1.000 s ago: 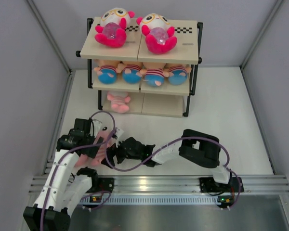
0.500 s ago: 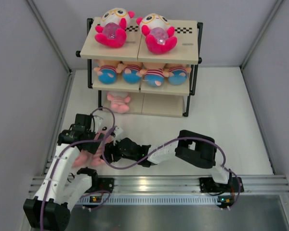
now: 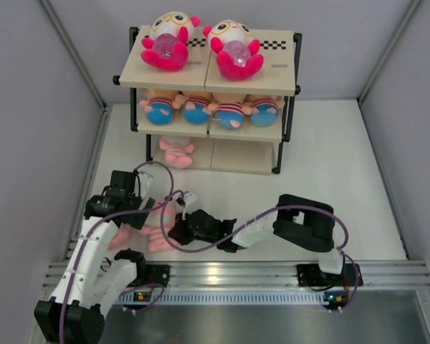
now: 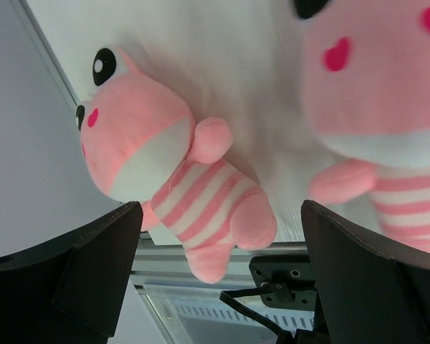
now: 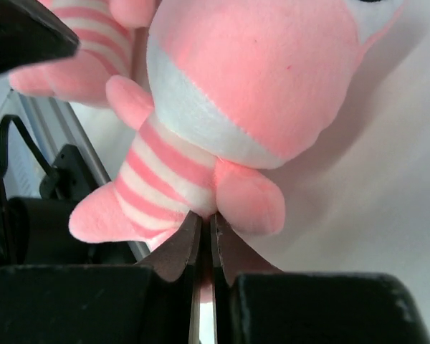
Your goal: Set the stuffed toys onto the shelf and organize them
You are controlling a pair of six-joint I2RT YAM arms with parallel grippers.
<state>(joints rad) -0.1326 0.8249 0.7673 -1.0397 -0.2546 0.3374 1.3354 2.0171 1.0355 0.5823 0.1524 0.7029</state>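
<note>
Grey walls are enclosing the white counter (image 3: pixel 330 193), where the three-tier beige wooden shelf with a black metal frame (image 3: pixel 283 77) is standing at the far side. Near the arm bases, the right end effector (image 5: pixel 206 223) is pinching a pink-and-white striped plush doll (image 5: pixel 251 86) by its lower body, jaws pressed nearly together. The left end effector (image 4: pixel 222 240) is hovering, spread wide, over a second pink striped plush doll (image 4: pixel 165 172) lying just beside.

White-black arms (image 3: pixel 86 258), purple cables (image 3: pixel 301 208), black right pincer (image 5: pixel 206 229)
</note>
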